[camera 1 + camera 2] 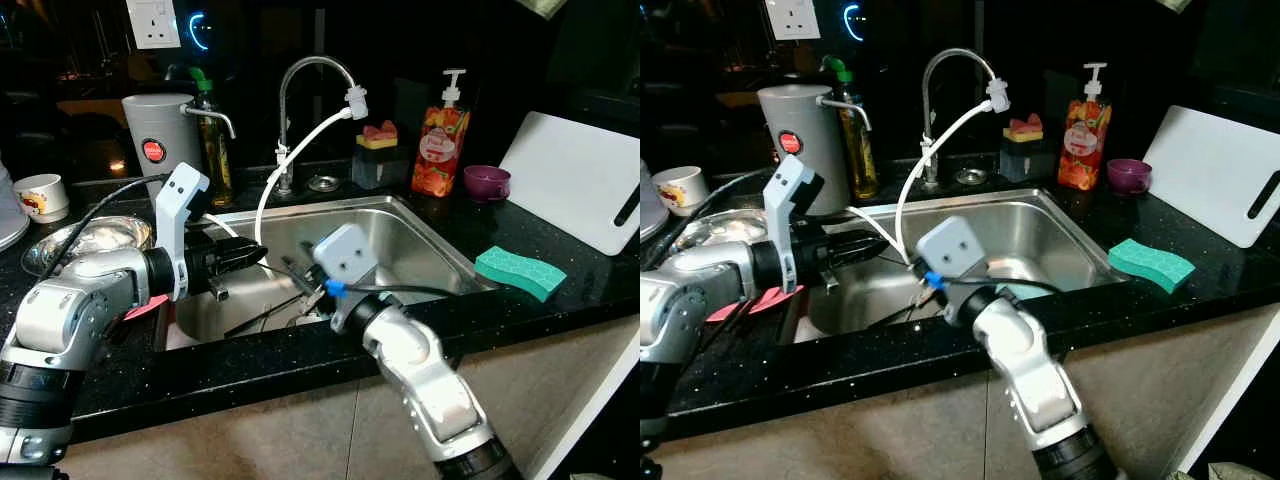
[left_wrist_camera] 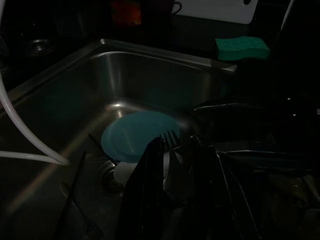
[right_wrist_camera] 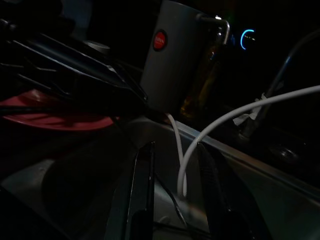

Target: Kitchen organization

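My left gripper (image 1: 250, 254) reaches out over the steel sink (image 1: 420, 235) from its left side. In the left wrist view it is shut on a metal fork (image 2: 169, 150), whose tines stick out between the black fingers. Below it a teal plate (image 2: 137, 135) lies flat on the sink floor beside the drain (image 2: 107, 175). My right gripper (image 1: 305, 297) points into the sink from the front edge. Its fingers (image 3: 142, 190) stand open with nothing between them. Thin dark utensils (image 1: 262, 316) lie on the sink floor under it.
A white hose (image 1: 275, 175) hangs from the faucet (image 1: 312, 70) into the sink. On the right counter lie a green sponge (image 1: 520, 271) and a white cutting board (image 1: 580, 180). A grey canister (image 1: 155, 140), metal bowl (image 1: 85, 240) and red plate (image 1: 745, 303) stand on the left.
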### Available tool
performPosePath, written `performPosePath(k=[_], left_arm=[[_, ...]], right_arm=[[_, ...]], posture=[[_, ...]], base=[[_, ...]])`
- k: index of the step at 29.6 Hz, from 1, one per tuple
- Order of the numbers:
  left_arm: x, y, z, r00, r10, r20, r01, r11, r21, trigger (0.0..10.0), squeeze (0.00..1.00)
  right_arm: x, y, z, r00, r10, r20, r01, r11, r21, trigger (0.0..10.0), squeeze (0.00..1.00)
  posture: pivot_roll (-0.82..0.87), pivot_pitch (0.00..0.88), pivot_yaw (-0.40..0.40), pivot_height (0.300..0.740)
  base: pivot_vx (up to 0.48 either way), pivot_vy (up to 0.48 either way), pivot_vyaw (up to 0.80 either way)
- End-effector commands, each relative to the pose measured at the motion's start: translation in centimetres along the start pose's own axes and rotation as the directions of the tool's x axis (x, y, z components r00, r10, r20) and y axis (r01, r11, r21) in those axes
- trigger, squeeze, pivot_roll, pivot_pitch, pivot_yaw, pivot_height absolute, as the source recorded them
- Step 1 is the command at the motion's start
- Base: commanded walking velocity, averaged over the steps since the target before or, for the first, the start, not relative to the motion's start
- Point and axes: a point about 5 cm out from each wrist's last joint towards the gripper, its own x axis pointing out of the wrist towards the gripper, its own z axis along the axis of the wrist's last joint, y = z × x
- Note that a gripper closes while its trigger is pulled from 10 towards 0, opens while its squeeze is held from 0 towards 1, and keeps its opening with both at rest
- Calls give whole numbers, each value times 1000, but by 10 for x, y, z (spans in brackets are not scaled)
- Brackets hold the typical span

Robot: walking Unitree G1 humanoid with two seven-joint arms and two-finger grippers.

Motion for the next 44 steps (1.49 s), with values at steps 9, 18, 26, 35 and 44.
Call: performPosePath(k=[9,18,26,35,44], left_arm=[[1,-11,11,997,-56,53,57,998,-3,10000,0],[2,-14,10,996,-67,55,67,998,-6,10000,0],[0,-9,3,999,-28,30,28,1000,-7,10000,0],[-4,-3,-1,1000,0,9,0,1000,1,10000,0],[-3,-4,-2,1000,1,9,-1,1000,7,10000,0]], right_arm=[[4,0,-7,999,-6,-40,5,999,-42,10000,0],[8,2,-11,998,-1,-57,-2,998,-59,10000,0],[6,6,-5,999,38,-12,-39,999,-21,10000,0],[-1,-2,-4,1000,10,-5,-10,1000,-6,10000,0],[-1,9,-8,997,78,-17,-78,997,-9,10000,0]], posture=[[155,40,4,740],[157,40,-2,740],[157,40,-3,740],[155,42,-2,740],[156,38,-6,740]], base=[[0,0,0],[0,0,0],[0,0,0],[0,0,0],[0,0,0]])
